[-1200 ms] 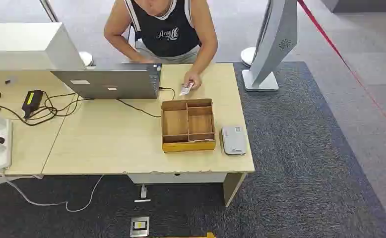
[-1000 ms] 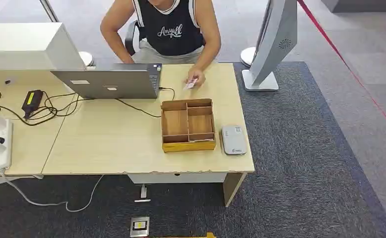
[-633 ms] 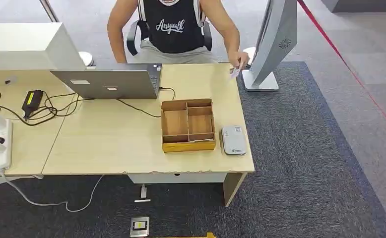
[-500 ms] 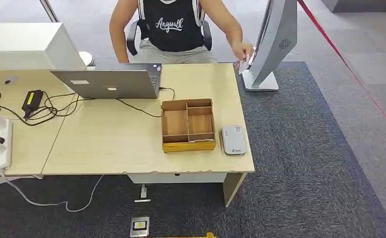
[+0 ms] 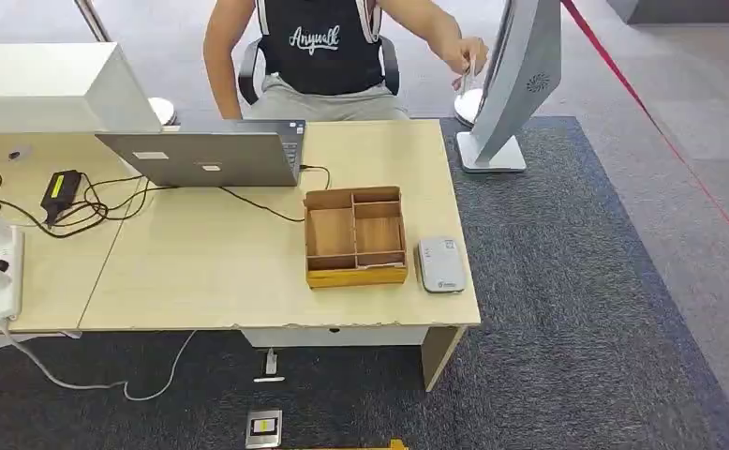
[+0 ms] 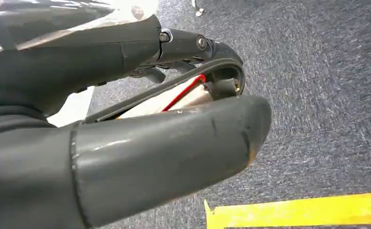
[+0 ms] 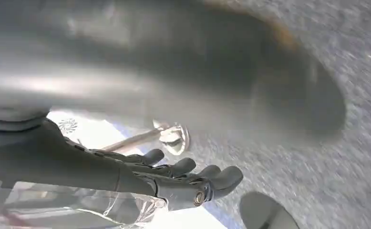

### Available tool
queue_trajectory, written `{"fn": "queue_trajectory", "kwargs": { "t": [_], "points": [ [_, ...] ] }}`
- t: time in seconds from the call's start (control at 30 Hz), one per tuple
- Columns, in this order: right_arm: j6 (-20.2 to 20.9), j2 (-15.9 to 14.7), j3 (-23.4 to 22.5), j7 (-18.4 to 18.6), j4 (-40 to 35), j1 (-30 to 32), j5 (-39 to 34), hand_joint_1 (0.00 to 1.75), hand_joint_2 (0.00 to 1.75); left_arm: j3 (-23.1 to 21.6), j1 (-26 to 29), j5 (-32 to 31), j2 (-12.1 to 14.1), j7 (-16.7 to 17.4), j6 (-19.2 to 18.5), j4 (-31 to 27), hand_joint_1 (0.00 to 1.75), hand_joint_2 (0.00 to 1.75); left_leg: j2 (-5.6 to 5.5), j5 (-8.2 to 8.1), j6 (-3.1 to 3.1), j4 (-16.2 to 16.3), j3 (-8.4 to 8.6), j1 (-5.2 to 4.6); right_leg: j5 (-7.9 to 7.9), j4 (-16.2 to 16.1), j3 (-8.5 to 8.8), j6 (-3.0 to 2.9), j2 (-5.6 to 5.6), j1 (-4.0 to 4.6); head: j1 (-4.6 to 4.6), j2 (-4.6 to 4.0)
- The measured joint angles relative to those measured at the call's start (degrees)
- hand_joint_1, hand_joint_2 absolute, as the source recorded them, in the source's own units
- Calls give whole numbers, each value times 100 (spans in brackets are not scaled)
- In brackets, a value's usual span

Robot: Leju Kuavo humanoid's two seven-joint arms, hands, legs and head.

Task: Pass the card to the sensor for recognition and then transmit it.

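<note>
Two light wooden desks (image 5: 201, 262) are seen side by side in the head view. At the nine o'clock edge a white power strip (image 5: 1, 274) lies with cables running to a black adapter (image 5: 60, 193). A grey laptop (image 5: 206, 155) stands open toward eleven o'clock, its back turned to the camera. Near the centre a divided cardboard tray (image 5: 355, 235) sits on the desk, and just beside it, on its three o'clock side, a grey card sensor (image 5: 440, 264) lies flat. At twelve o'clock a person in a black vest (image 5: 323, 52) is seated on a chair; the person's hand (image 5: 466, 54), raised toward one o'clock, holds a small white card (image 5: 468, 73) off the desk, close to a tall white kiosk stand (image 5: 515, 80) on the grey carpet (image 5: 586, 309).

In the left wrist view the left hand (image 6: 126, 114) is seen above carpet, its thumb extended and its fingers drawn in; whether anything is held cannot be told. In the right wrist view the right hand (image 7: 174, 181) hangs with its dark fingers apart and nothing in them.
</note>
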Motion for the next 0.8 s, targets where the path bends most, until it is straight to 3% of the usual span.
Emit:
{"fn": "queue_trajectory", "kwargs": {
  "t": [0.03,0.1,0.13,0.3,0.37,0.57,0.73,0.8],
  "points": [
    [-110,-68,0,-127,-2,-86,-37,0,175,0,0,-18,-4,-44,-2,-2,0,0,0,0,1,0,-4,-2,3,0,3,2,0,-2,2,2],
    [-733,-296,-2,-638,-2,-332,-138,0,175,-8,0,-146,-6,-183,-20,-4,0,0,2,2,4,0,-11,-17,10,1,-3,12,2,-17,0,2],
    [-898,-547,-2,-732,0,-560,-65,0,175,-13,-5,-162,-9,-223,-22,-4,0,0,7,5,8,0,-10,-26,15,1,-10,15,12,-26,-11,0],
    [-1005,-1470,-2,-688,-11,-1616,162,0,175,-13,-5,-164,-42,-352,-17,-24,0,0,21,17,26,13,-4,-33,34,-6,-12,42,39,-34,2,2],
    [-1193,-1663,-2,-813,7,-1826,186,0,175,-17,0,-160,-59,-391,-13,-28,0,0,20,17,26,13,-7,-32,35,-5,-10,42,39,-34,4,2],
    [-1423,-2063,2,-1056,92,-2371,208,0,175,-20,-3,-39,-105,-435,-4,-35,0,0,20,17,26,11,-11,-30,35,-1,-14,40,40,-31,-7,0],
    [-1429,-2201,26,-1071,142,-2742,210,0,175,-20,-6,17,-120,-435,-4,-37,0,0,10,17,26,11,-14,-29,33,-1,-14,40,30,-30,-7,0],
    [-1429,-2212,28,-1311,140,-2809,188,0,175,-20,-3,61,-120,-435,0,-37,0,0,8,17,26,10,-19,-29,33,-1,-13,40,28,-30,-7,0]
  ]
}}
